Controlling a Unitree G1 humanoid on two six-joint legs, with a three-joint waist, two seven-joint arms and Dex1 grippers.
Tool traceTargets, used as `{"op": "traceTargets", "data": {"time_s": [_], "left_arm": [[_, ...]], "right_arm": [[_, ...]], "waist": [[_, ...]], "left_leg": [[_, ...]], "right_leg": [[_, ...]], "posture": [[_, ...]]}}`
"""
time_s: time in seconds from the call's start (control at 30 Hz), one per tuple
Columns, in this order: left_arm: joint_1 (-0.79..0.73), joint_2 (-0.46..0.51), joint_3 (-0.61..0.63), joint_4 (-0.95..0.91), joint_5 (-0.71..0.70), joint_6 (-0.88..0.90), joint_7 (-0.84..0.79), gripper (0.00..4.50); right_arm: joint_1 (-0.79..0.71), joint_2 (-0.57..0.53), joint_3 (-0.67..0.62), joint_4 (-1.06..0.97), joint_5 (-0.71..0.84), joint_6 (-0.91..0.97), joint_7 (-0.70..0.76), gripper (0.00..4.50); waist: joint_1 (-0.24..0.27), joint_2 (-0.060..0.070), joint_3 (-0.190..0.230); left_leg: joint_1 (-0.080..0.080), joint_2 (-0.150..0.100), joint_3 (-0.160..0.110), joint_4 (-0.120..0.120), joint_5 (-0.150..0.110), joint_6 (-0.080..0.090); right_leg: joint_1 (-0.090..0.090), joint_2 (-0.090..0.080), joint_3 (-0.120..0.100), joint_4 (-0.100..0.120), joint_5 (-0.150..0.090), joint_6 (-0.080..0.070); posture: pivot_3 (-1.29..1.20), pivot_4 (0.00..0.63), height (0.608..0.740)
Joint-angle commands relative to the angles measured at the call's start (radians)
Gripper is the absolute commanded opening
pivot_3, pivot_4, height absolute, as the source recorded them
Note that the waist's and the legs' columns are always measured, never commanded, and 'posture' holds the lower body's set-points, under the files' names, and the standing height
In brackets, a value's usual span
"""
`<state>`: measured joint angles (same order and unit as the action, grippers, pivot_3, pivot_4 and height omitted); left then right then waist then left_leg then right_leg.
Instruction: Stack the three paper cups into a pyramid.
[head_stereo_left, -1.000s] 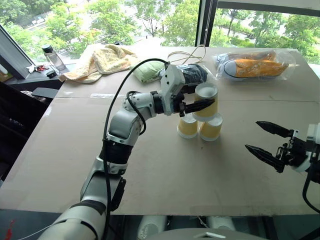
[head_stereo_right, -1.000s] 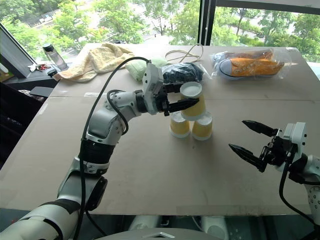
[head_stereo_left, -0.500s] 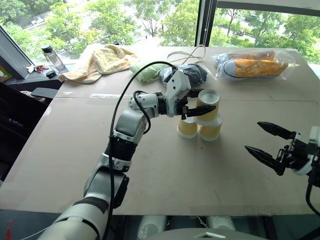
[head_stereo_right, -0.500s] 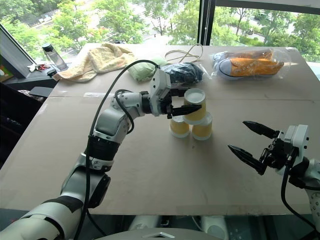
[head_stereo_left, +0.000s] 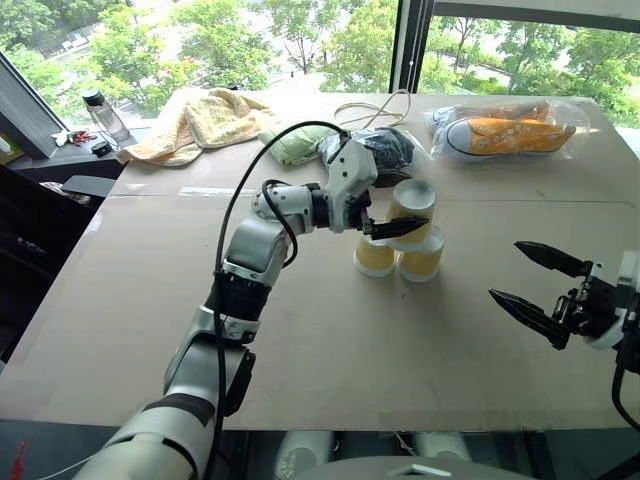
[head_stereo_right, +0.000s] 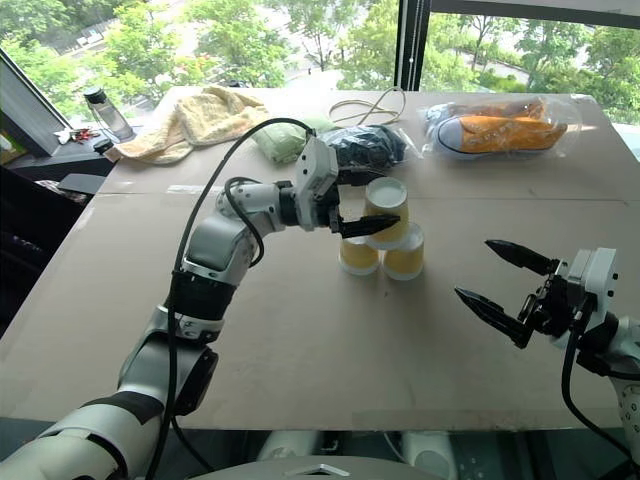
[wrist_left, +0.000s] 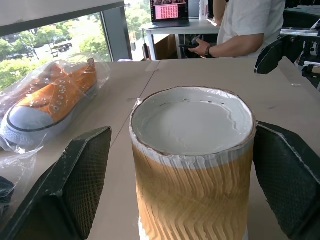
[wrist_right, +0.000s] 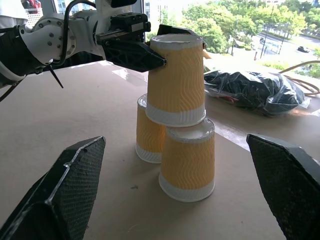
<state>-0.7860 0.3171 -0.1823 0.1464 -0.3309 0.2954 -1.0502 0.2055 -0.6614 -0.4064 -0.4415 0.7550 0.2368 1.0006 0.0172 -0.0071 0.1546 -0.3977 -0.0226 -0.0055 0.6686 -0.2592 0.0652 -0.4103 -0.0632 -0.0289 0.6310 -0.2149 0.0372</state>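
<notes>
Tabletop (head_stereo_left: 300, 330) pyramid is standing — your left gripper (wrist_left: 180, 165) is now sitting released around the top cup (head_stereo_left: 412, 205); right gripper (head_stereo_left: 530, 280) is idling agape nearby.

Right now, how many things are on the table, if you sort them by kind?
Paper cups: 3
Towel: 1
Green cloth: 1
Bag of dark things: 1
Bagged orange shoes: 1 bag
Loop of cord: 1
Total: 8
</notes>
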Motion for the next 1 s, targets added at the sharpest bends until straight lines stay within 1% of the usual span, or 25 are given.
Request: {"op": "traceTargets", "data": {"time_s": [0.03,0.13,0.23,0.3,0.37,0.43,0.57,0.63,0.73,0.8,0.9,1.0], "left_arm": [[0.006,0.018,0.05,-0.119,-0.06,0.027,-0.003,4.44],[0.021,0.004,0.102,-0.185,-0.134,0.057,0.017,4.44],[0.037,0.005,0.134,-0.234,-0.169,0.077,0.042,4.44],[0.067,0.024,0.156,-0.278,-0.193,0.113,0.066,4.44],[0.134,0.063,0.183,-0.329,-0.203,0.153,0.092,4.44],[0.242,0.126,0.206,-0.388,-0.198,0.192,0.111,4.44],[0.514,0.252,0.249,-0.507,-0.173,0.231,0.14,4.44],[0.646,0.288,0.266,-0.545,-0.141,0.212,0.168,4.44],[0.792,0.288,0.275,-0.549,-0.073,0.151,0.237,4.44],[0.857,0.28,0.264,-0.537,-0.031,0.131,0.275,4.44],[0.901,0.261,0.252,-0.508,0.003,0.066,0.293,4.44],[0.909,0.252,0.241,-0.476,0.041,0.012,0.304,4.44]], "right_arm": [[-0.008,-0.01,-0.023,0.005,0.007,-0.014,0.016,4.5],[-0.01,-0.005,-0.017,0.022,0.0,-0.021,0.028,4.5],[-0.015,-0.001,-0.007,0.045,-0.008,-0.03,0.043,4.5],[-0.024,0.003,0.0,0.07,-0.017,-0.041,0.056,4.5],[-0.032,0.011,0.009,0.099,-0.024,-0.053,0.071,4.5],[-0.033,0.023,0.016,0.129,-0.029,-0.068,0.088,4.5],[-0.017,0.048,0.024,0.212,-0.067,-0.123,0.126,4.5],[-0.011,0.058,0.033,0.258,-0.094,-0.161,0.144,4.5],[-0.009,0.071,0.053,0.351,-0.155,-0.235,0.169,4.5],[-0.016,0.078,0.06,0.412,-0.181,-0.27,0.177,4.5],[-0.031,0.075,0.067,0.473,-0.198,-0.3,0.195,4.5],[-0.05,0.071,0.074,0.524,-0.215,-0.332,0.209,4.5]], "waist": [[0.0,0.0,0.0],[0.0,0.0,0.0],[0.0,0.0,0.0],[-0.001,0.0,0.0],[-0.004,0.0,0.0],[-0.01,0.001,0.0],[-0.005,0.001,0.0],[-0.001,0.001,0.0],[0.008,0.002,0.0],[0.011,0.001,0.0],[0.015,0.002,0.0],[0.017,0.002,0.0]], "left_leg": [[0.0,0.0,0.0,0.0,0.0,0.0],[0.0,0.0,0.0,0.0,0.0,0.0],[0.0,0.0,0.0,0.0,0.0,0.0],[0.0,0.0,0.0,0.0,0.0,0.0],[0.001,0.0,0.0,0.0,0.0,0.0],[0.002,0.0,0.0,0.0,0.0,0.0],[0.003,0.002,0.0,-0.001,0.0,0.0],[0.003,0.003,0.0,-0.001,0.0,0.0],[0.003,0.002,0.0,-0.001,0.0,0.0],[0.003,0.001,0.0,-0.001,0.0,-0.001],[0.003,0.001,0.001,-0.001,0.0,-0.001],[0.003,0.001,0.0,-0.001,0.0,-0.001]], "right_leg": [[0.0,0.0,0.0,0.0,0.0,0.0],[0.0,-0.001,0.0,0.0,0.0,0.0],[0.0,-0.004,0.0,0.0,0.0,0.0],[0.0,-0.004,0.0,0.0,0.0,0.0],[0.0,-0.004,0.0,0.001,0.0,0.0],[0.0,-0.003,0.002,0.002,0.0,0.0],[0.0,-0.003,0.002,0.003,0.0,-0.001],[0.0,-0.004,0.002,0.003,0.0,-0.001],[0.0,-0.007,0.001,0.003,-0.003,-0.005],[0.0,-0.008,0.001,0.001,-0.003,-0.005],[0.001,-0.009,0.001,0.001,-0.003,-0.005],[0.0,-0.009,0.001,0.002,-0.003,-0.005]], "posture": [[0.0,0.15,0.74],[0.0,0.15,0.74],[0.0,0.15,0.74],[0.0,0.15,0.74],[0.0,0.15,0.74],[0.0,0.15,0.74],[0.0,0.15,0.74],[0.0,0.15,0.74],[0.0,0.15,0.74],[0.0,0.15,0.74],[0.0,0.15,0.74],[0.0,0.15,0.74]]}}
